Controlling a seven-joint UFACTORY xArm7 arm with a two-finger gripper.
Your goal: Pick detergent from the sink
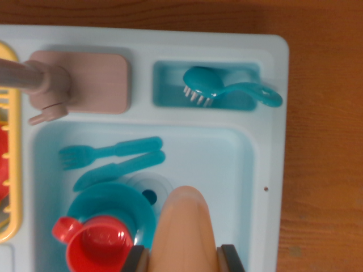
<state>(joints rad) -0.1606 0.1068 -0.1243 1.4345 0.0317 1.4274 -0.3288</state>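
Observation:
The detergent (186, 226) is a peach-orange bottle, seen from above at the bottom middle of the wrist view, over the light blue sink basin (227, 164). My gripper (184, 259) straddles it. One dark finger (135, 259) presses its left side and the other its right side, so the gripper is shut on the bottle. The bottle's lower part is cut off by the frame edge.
In the basin lie a teal fork (108, 152), a teal knife (116, 169), a teal plate (113, 204) and a red cup (96, 241). A pinkish faucet (48, 85) stands at the back left. A teal brush (227, 89) rests in a small compartment. A yellow rack (10, 141) borders the left. Wooden table (323, 141) lies to the right.

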